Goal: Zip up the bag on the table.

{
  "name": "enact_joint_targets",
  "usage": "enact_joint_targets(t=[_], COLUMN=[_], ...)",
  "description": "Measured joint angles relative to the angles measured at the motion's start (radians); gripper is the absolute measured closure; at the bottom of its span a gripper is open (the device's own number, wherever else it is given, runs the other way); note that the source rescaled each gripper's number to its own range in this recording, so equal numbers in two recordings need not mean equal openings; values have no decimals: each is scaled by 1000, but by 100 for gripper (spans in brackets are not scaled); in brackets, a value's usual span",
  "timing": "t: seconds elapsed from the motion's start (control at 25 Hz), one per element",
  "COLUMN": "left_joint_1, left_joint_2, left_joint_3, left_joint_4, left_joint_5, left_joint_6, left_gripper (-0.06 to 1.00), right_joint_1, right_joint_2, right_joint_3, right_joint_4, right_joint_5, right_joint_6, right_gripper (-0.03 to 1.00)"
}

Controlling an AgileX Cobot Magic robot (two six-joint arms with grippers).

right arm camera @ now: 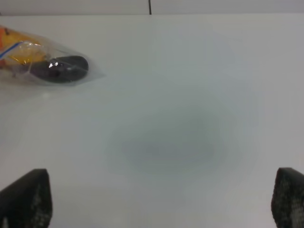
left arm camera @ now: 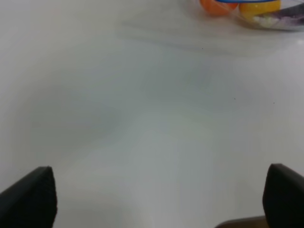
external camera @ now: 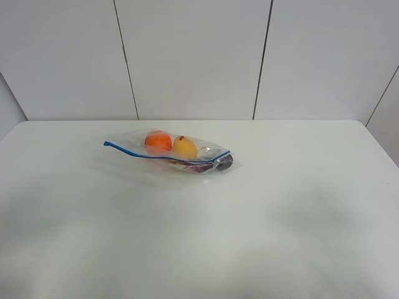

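A clear zip-top bag (external camera: 168,151) is seen lying on its side toward the far middle of the white table (external camera: 199,237), its blue zipper strip (external camera: 134,151) running along the near edge. Through the plastic an orange fruit (external camera: 158,142) and a yellow pear (external camera: 184,148) are shown side by side and touching, with a dark item (external camera: 222,164) tucked at the right end beside the pear. Whether the strip is pressed closed cannot be told.

In the left wrist view the left gripper (left arm camera: 161,199) is held above bare tabletop, well apart from the bag, its black fingertips (left arm camera: 33,199) spread wide with nothing between them. The right gripper (right arm camera: 161,199) is likewise shown released, fingertips (right arm camera: 28,197) far apart over the table, the bag's dark-item end (right arm camera: 64,67) lying well ahead of it. Neither arm is visible in the high view.
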Motion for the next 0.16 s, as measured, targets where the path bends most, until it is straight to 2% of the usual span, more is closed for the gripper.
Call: enact_joint_targets(t=[0.16], left_joint_1=[0], left_joint_2=[0], left_joint_3=[0], left_joint_4=[0], left_joint_5=[0], left_joint_6=[0], left_gripper=[-5], right_joint_1=[0], right_joint_2=[0], right_joint_3=[0], right_joint_4=[0], right_joint_5=[0], right_joint_6=[1], right_gripper=[-3])
